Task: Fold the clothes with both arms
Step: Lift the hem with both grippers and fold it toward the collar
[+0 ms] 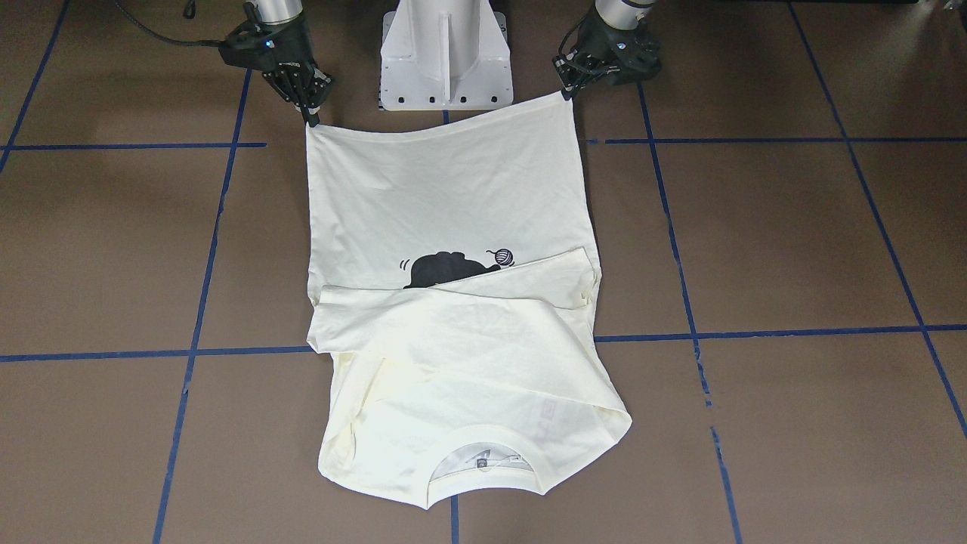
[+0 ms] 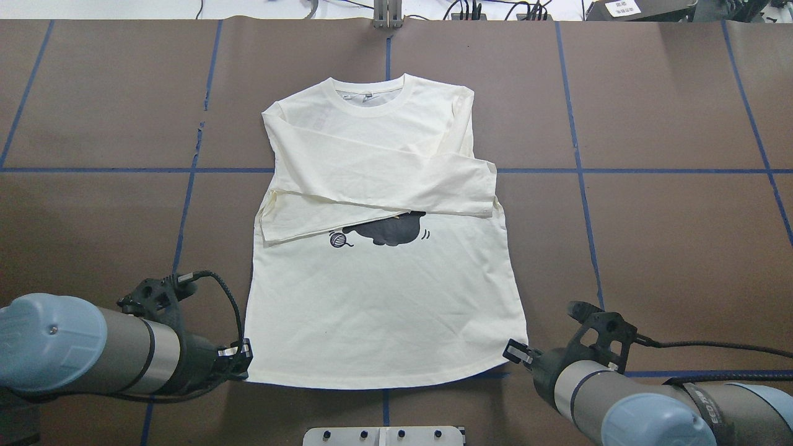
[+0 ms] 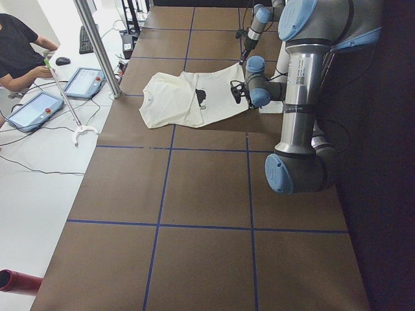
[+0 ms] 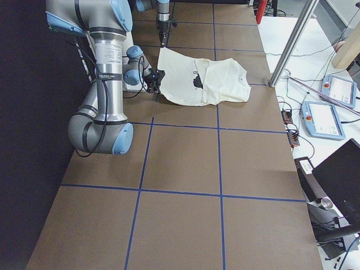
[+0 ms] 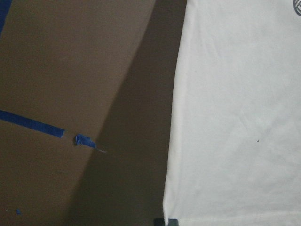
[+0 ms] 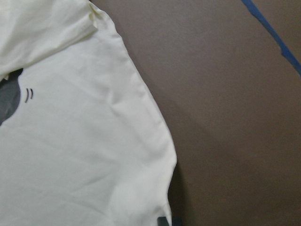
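Note:
The cream long-sleeved shirt [image 2: 384,303] lies on the brown table, collar away from me and hem held up off it toward me. Both sleeves [image 2: 372,179] are folded across the chest and cover the top of the black cat print [image 2: 390,230]; the yarn ball shows beside the cat. My left gripper [image 2: 243,358] is shut on the hem's left corner, which also shows in the front view [image 1: 566,91]. My right gripper [image 2: 514,352] is shut on the hem's right corner, which also shows in the front view [image 1: 310,115]. Each wrist view shows its corner at the bottom edge of the cloth [image 5: 235,117] [image 6: 80,155].
The white pedestal base [image 1: 444,53] stands between the two grippers, just behind the hem. Blue tape lines [image 2: 619,170] cross the brown table. An operator [image 3: 16,45] and control tablets [image 3: 35,107] are at a side bench beyond a metal pole [image 3: 97,45].

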You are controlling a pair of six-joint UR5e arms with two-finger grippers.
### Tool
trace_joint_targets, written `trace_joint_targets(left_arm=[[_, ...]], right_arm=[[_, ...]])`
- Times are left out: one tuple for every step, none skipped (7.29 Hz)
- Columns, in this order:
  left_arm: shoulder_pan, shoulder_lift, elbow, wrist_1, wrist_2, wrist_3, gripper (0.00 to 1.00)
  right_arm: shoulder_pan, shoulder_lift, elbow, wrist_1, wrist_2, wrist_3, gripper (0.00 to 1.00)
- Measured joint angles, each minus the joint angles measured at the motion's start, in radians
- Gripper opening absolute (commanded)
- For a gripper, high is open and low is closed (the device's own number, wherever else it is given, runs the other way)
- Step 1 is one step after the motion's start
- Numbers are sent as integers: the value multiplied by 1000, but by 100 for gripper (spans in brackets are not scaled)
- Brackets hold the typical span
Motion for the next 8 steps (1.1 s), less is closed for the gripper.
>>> trace_joint_targets(left_arm=[[-67, -20, 19, 4, 1, 60, 0], [-151, -64, 71, 13, 1, 132, 0], [-232, -130, 155, 19, 1, 192, 0], [-296, -200, 250, 20, 1, 239, 0], [-346, -268, 347, 16, 0, 271, 0], [-386, -329, 442, 1, 1, 288, 0], [-416, -370, 524, -45, 2, 294, 0], [-436, -392, 597, -113, 4, 299, 0]], right_arm=[[70, 49, -25, 0, 32, -77, 0], [172, 114, -88, 0, 103, -172, 0], [276, 194, -172, 0, 185, -255, 0], [374, 261, -252, -1, 260, -329, 0], [467, 308, -321, 0, 318, -410, 0], [548, 361, -402, 3, 361, -484, 0], [601, 428, -502, 7, 383, -528, 0], [637, 498, -614, 15, 391, -559, 0]])
